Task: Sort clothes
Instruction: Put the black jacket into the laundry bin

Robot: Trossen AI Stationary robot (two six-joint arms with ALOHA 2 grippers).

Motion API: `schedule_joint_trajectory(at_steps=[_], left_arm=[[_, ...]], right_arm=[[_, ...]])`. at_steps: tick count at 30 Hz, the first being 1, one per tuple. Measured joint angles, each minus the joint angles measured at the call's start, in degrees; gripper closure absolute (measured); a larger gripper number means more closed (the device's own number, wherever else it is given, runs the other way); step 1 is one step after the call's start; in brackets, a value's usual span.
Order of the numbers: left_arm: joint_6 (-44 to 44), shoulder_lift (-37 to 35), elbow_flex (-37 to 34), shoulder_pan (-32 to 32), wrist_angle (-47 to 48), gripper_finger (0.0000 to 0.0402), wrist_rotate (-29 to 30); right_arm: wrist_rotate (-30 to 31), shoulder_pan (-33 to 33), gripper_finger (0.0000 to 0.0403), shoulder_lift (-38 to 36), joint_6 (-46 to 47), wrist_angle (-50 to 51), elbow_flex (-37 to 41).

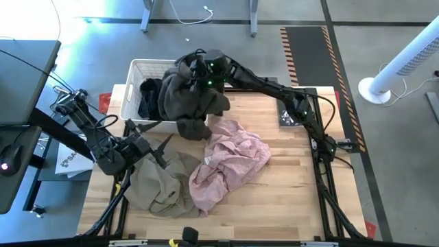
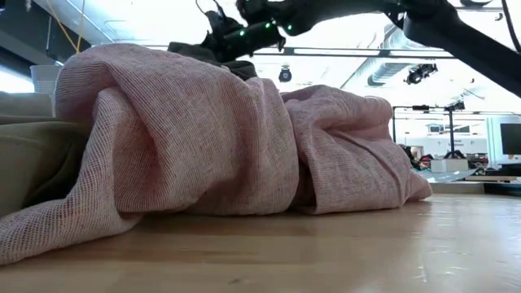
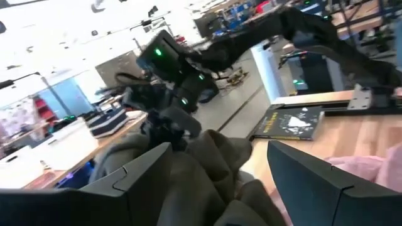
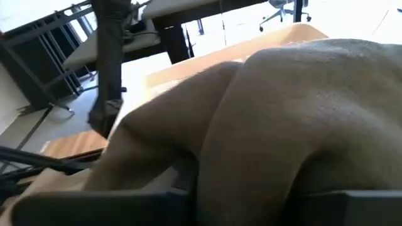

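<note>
My right gripper (image 1: 195, 72) reaches over the white lattice basket (image 1: 137, 68) and is opening on the dark olive-green garment (image 1: 192, 103). The garment drapes down over the basket's right wall onto the table. A black garment (image 1: 149, 96) lies in the basket. My left gripper (image 1: 152, 139) is open and empty at the table's left, well above the khaki-beige garment (image 1: 161, 182). The light pink garment (image 1: 230, 161) lies crumpled mid-table and fills the low view (image 2: 244, 138). The small navy-grey garment is out of view. My right gripper holds the olive garment by a bunched fold at its top (image 3: 179, 135), fingers pointing mostly sideways. The cloth hangs below the fingers in several slack layers. Its lower end (image 1: 192, 127) rests on the basket's edge and the table.
A black paperback book (image 1: 288, 116) lies at the table's right, under the right arm; it also shows in the left wrist view (image 3: 289, 122). Bare wood lies on the near right of the table (image 1: 288, 199).
</note>
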State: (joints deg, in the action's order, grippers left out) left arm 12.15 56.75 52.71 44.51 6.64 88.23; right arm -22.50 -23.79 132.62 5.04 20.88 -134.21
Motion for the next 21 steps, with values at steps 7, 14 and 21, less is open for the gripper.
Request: schedule_joint_trajectory(at_steps=[7, 14, 21], left_arm=[[-2.37, 0.00, 0.00, -0.03, 0.20, 0.0140, -1.55], [-10.41, -0.02, -0.03, -2.05, 5.75, 0.0140, -9.95], [-15.34, -0.40, -0.04, -2.96, 8.56, 0.0140, -14.14]], right_arm=[[5.27, 0.09, 0.0225, -8.70, -5.37, 9.21, 0.04], [14.14, 4.11, 0.0212, -19.45, -16.92, 28.17, -0.09], [21.09, 1.61, 0.0211, -19.88, -20.53, 46.56, 3.28]])
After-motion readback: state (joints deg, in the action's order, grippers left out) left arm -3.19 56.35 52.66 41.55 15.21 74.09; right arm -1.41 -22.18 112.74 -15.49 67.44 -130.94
